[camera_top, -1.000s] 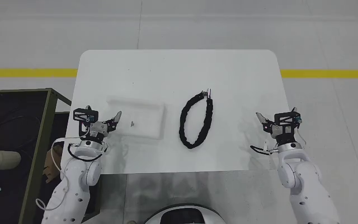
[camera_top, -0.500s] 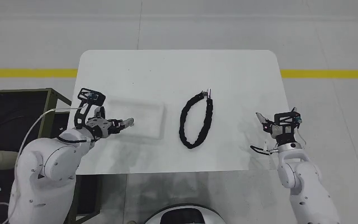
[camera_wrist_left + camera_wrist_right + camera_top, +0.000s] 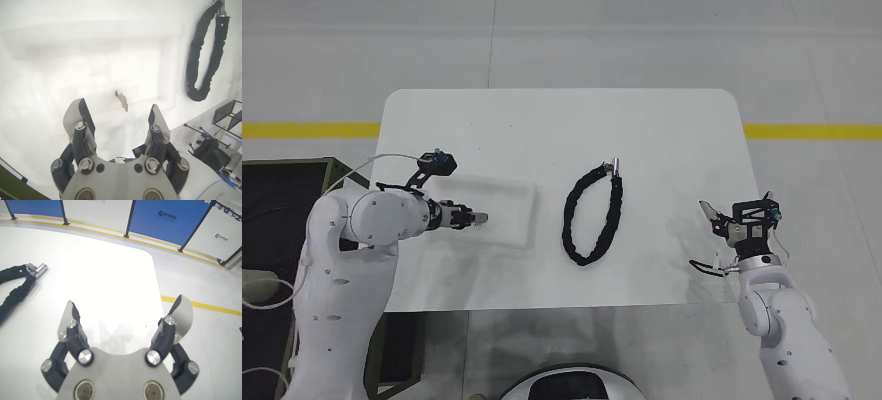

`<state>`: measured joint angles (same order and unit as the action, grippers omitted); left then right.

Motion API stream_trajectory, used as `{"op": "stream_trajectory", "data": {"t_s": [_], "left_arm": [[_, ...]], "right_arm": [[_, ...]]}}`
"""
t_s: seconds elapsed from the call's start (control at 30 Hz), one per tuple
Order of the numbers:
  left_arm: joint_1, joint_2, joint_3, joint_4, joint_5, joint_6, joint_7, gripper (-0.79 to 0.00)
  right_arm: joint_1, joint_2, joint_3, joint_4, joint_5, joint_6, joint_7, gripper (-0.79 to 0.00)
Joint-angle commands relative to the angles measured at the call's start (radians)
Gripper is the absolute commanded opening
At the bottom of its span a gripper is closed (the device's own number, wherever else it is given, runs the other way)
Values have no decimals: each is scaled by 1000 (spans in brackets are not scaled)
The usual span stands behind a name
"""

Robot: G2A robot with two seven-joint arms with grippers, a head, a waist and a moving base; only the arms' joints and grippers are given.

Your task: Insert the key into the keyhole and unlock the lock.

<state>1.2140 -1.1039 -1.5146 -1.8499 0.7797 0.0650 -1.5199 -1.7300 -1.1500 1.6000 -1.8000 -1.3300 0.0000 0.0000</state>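
From the top view I see a white table (image 3: 662,130) with rounded corners, grey floor all around it and a yellow floor line running behind its far half. My left gripper (image 3: 480,217) is over a shallow white tray (image 3: 514,198) on the left part of the table, well inside the table's edges. In the left wrist view its fingers (image 3: 86,113) are spread apart and hold nothing. The small metal key (image 3: 122,101) stands upright in the tray floor (image 3: 94,56) just ahead of the gap between them, touching neither finger. The lock (image 3: 617,210), a chain loop in a black sleeve with a metal cylinder (image 3: 614,163) at its far end, lies at mid-table, just beside the tray's right rim. A broad stretch of white tabletop separates it from my right gripper (image 3: 702,238). That gripper sits near the table's front right edge, its fingers wide apart with nothing between them. Its wrist view shows the table's rounded far corner ahead and the lock (image 3: 15,292) off to one side. A second ago my left gripper was at the table's left front edge. It has since swung in over the tray to the key, while the right arm and the lock have stayed put.
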Motion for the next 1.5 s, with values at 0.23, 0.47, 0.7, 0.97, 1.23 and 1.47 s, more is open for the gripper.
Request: {"op": "stream_trajectory", "data": {"t_s": [0.23,0.47,0.7,0.97,1.23,1.47], "left_arm": [[-65,1,93,85,18,10,-16,-440],[-85,6,120,120,1,7,-16,-523],[-79,16,113,105,4,16,-16,-785],[-67,46,61,43,19,21,-16,-785],[-60,80,-20,-50,-78,33,-15,-785],[18,67,-197,150,-727,-218,209,-785]], "right_arm": [[0,0,0,0,0,0,0,0],[0,0,0,0,0,0,0,0],[0,0,0,0,0,0,0,0],[0,0,0,0,0,0,0,0],[0,0,0,0,0,0,0,0],[0,0,0,0,0,0,0,0]]}}
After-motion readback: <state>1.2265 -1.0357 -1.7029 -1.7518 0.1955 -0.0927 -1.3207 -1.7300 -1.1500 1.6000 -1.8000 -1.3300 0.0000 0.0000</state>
